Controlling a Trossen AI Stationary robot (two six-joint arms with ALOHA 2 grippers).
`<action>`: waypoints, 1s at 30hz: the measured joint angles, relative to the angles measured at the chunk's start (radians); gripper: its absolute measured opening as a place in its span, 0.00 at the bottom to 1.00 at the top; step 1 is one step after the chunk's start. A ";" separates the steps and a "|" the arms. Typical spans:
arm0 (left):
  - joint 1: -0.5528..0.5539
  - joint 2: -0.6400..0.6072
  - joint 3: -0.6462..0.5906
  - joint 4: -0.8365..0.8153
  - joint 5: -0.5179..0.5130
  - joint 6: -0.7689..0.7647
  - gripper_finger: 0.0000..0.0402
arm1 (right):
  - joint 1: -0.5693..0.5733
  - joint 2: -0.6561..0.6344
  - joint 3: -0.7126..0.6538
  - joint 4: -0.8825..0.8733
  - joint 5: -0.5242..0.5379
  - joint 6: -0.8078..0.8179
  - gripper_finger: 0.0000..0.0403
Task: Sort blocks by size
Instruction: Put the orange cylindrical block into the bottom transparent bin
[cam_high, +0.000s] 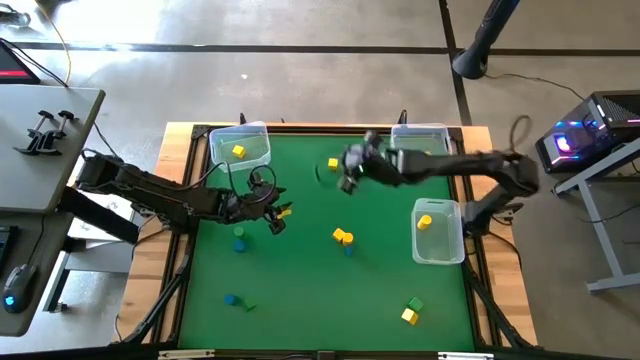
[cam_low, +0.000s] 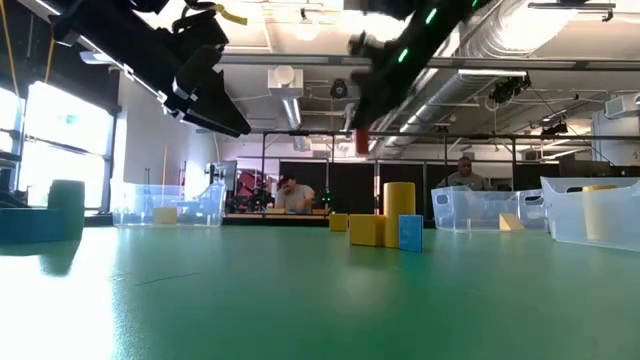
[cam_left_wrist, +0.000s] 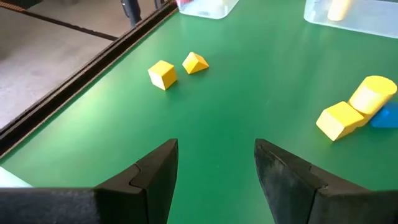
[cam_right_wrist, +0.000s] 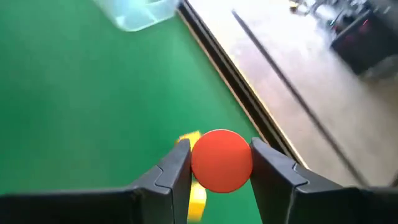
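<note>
- The right gripper (cam_right_wrist: 219, 171) pinches a red block (cam_right_wrist: 221, 160) between its fingers, raised above the table (cam_high: 300, 270) near the middle of the far edge.
- The left gripper (cam_left_wrist: 214, 165) hangs over the left side of the table with its fingers spread and nothing between them.
- Yellow blocks (cam_high: 343, 237) lie at the table's centre, touching a blue one.
- A yellow and green pair (cam_high: 411, 311) sits near the near right corner; blue blocks (cam_high: 232, 299) lie toward the near left.
- Three clear bins (cam_high: 439, 231) stand along the far and right edges, each visibly holding a yellow block.
</note>
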 joint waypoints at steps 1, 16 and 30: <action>-0.005 0.000 0.000 0.001 -0.006 0.000 0.50 | 0.056 -0.030 0.000 -0.062 0.042 0.030 0.31; -0.045 0.000 0.000 0.051 -0.032 0.054 0.50 | 0.839 -0.289 0.000 -0.970 -0.089 1.384 0.31; -0.045 0.000 0.000 0.054 -0.032 0.055 0.50 | 0.898 -0.356 -0.325 -1.094 -0.135 1.811 0.31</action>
